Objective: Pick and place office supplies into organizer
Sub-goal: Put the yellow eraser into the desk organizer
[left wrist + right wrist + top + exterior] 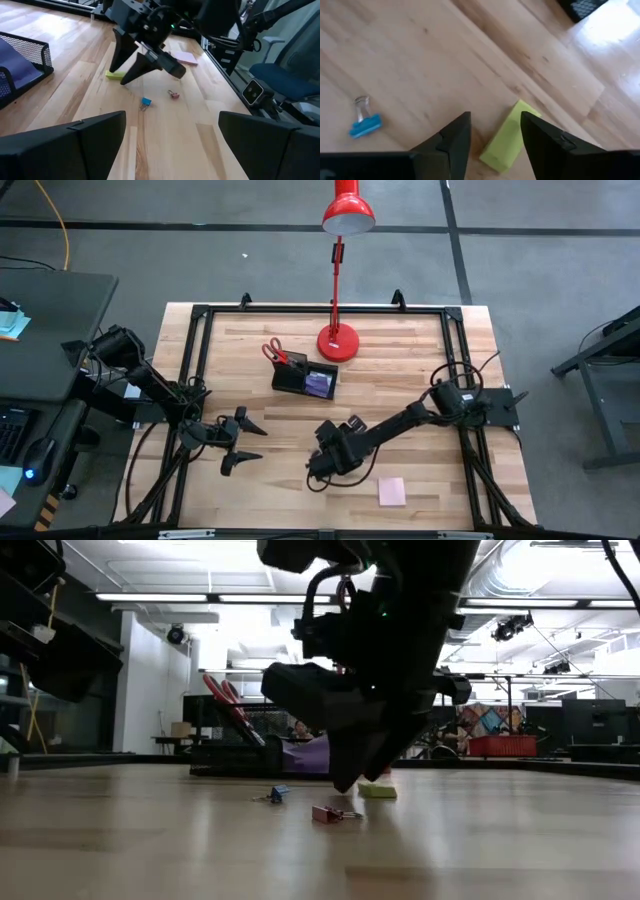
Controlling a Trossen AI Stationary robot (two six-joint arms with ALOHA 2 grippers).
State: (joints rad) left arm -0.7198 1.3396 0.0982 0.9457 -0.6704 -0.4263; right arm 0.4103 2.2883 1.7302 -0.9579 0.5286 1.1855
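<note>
High view: one black organizer [305,377] sits beside the red lamp base [337,342], holding one pair of red-handled scissors [273,353] in one compartment and one purple pad [320,384] in the other. One pink sticky pad [391,491] lies well apart from the organizer. The right gripper [492,137] stands with jaws parted astride one yellow-green block [509,136], not clamped on it. Near the block lie two binder clips, one blue [145,103], one red [173,94]. The left gripper [246,444] waits spread open, holding nothing.

No readable text, labels or numbers anywhere.
</note>
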